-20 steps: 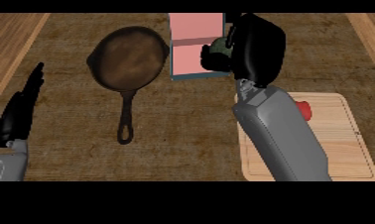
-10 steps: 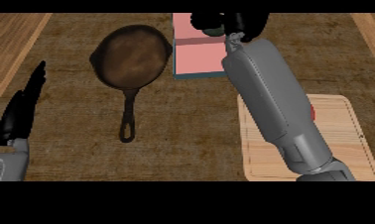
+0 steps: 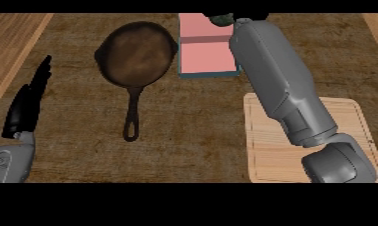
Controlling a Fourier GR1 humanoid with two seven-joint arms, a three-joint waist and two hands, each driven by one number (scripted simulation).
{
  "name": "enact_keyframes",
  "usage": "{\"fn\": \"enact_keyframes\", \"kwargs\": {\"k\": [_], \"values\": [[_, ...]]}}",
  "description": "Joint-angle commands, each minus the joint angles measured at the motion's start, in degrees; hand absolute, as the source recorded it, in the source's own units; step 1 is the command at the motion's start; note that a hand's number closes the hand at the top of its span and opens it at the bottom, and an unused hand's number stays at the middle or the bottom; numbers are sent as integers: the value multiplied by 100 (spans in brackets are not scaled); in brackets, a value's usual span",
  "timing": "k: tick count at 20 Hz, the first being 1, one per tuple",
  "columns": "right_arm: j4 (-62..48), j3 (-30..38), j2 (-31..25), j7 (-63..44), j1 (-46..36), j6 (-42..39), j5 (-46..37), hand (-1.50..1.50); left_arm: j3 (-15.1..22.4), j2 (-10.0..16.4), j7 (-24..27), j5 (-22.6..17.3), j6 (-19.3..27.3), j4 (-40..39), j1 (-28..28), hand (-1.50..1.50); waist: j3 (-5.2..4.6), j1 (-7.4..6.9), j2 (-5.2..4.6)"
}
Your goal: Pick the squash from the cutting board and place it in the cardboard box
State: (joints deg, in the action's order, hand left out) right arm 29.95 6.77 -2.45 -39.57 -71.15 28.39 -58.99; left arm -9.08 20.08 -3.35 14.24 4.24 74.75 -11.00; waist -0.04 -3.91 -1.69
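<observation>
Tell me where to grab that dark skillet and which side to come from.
Take the skillet by its long straight handle, which points toward the near edge of the counter. Come down from that side and close across the handle; it lies flat with bare counter on either side.

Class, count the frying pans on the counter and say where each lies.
1. The frying pan lies left of the pink box, its handle toward the robot. The right forearm hides some counter.
</observation>
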Motion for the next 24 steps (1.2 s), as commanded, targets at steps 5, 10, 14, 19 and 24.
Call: {"fn": "enact_keyframes", "kwargs": {"k": [5, 10, 14, 19, 24], "values": [[-1066, 751, -117, 150, -71, 806, 446, -150, 94, -8, -122, 32, -76, 137, -145, 0, 11, -178, -90], [-1341, 1007, -69, 495, -165, 1045, 675, -150, 162, -32, -164, 66, -100, 286, -58, 0, 14, -276, -90], [-1312, 1070, -317, 1157, -257, 1204, 737, -150, 17, 58, -21, -13, -138, 66, -194, 0, 9, -212, -97], [-1068, 1244, -171, 1725, -204, 2167, 893, -150, 47, 36, -72, -13, -173, 197, 1, 0, 13, -176, -44], [-727, 1625, 36, 2343, -50, 2907, 1374, -150, 103, -148, 97, 109, 27, 57, 201, 0, 11, -34, 11]]}}
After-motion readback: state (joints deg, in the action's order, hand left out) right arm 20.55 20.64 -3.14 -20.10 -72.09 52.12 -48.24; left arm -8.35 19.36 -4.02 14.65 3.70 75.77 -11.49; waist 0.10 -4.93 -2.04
